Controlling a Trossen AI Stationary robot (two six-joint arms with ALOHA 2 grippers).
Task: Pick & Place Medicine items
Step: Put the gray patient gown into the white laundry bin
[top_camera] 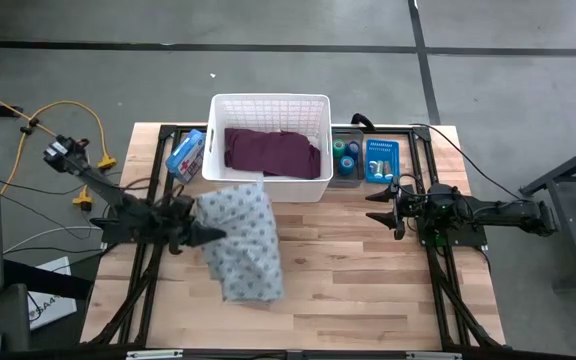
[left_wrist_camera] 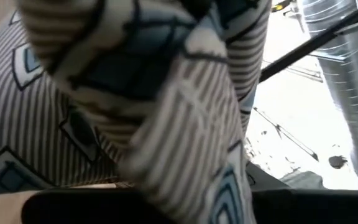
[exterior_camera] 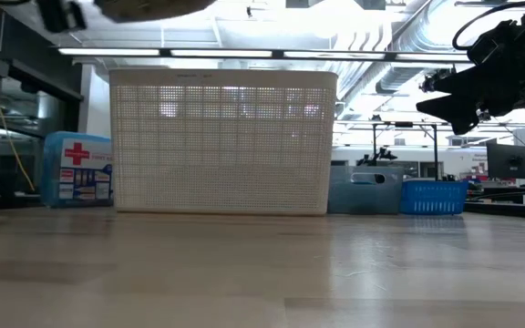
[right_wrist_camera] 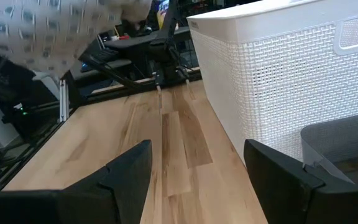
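Two jaws | left [top_camera: 211, 236]: clamped on grey cloth [top_camera: 243, 240] | right [top_camera: 376, 207]: wide apart, holding nothing

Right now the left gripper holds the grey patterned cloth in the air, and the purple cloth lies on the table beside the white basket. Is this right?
Not quite. The purple cloth lies inside the white basket, as the high view shows. The left gripper does hold the grey patterned cloth up.
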